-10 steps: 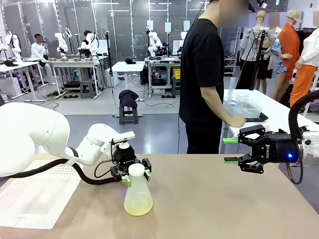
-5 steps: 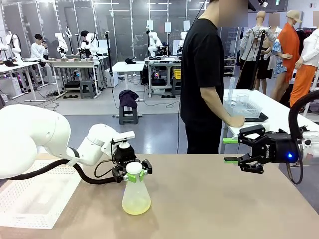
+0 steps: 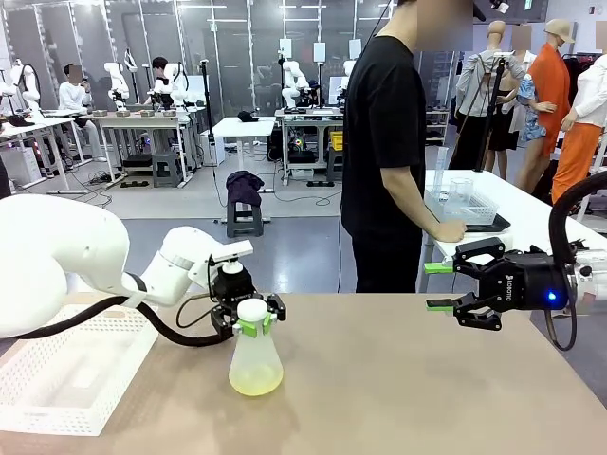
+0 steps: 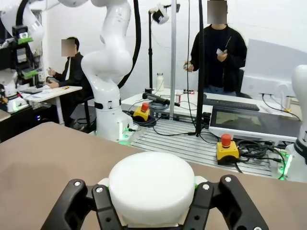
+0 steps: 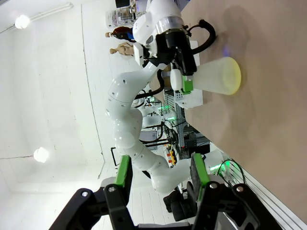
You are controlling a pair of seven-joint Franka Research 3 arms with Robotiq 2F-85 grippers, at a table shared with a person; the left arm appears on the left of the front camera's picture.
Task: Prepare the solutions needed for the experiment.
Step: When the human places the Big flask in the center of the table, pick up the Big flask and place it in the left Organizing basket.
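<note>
- My left hand (image 3: 253, 328) is clenched round the neck of a frosted conical flask (image 3: 255, 364), just under its white cap (image 3: 252, 310), my green pads (image 3: 244, 330) pressing each side.
- The flask is held upright just off the desk (image 3: 408, 379), left of the middle, with the pale yellow solutions (image 3: 255, 382) pooled in its bottom.
- My right hand (image 3: 438, 286) hangs above the desk's right side, well apart from the flask, its fingers parted and grasping nothing.
- A white perforated tray (image 3: 71, 370) lies at the near left.
- A person (image 3: 387, 142) stands beyond the far edge.
</note>
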